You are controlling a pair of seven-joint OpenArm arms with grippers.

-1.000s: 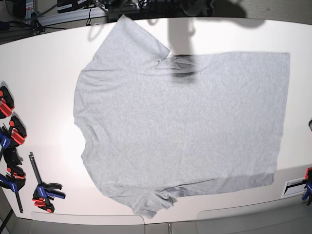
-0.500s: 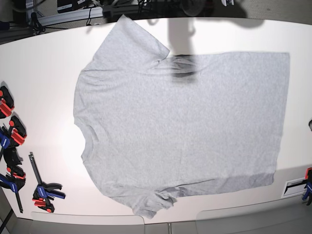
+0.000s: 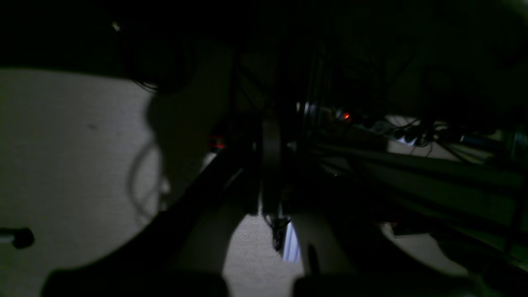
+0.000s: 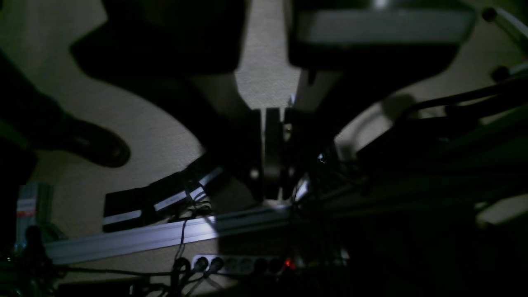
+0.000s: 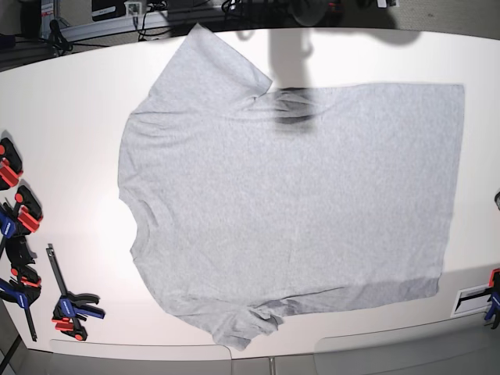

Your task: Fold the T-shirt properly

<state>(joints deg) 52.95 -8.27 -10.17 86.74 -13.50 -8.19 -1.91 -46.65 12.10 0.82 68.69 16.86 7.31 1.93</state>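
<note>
Base view alone shows the T-shirt [image 5: 289, 203] spread flat; wrist views show both tools pressed together.

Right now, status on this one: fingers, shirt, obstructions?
Both grippers shut, holding nothing, off the table. T-shirt spread flat, plain side up, unfolded. Bar clamps beside the collar end, clear of cloth.

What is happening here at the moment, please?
A grey T-shirt lies spread flat on the white table, plain side up, collar toward the clamps at the table's edge. It is not yet folded. Nothing is handling it: neither arm shows over the table. Both wrist cameras look at the floor and cables, and the left gripper and right gripper have their fingers shut, holding nothing.
</note>
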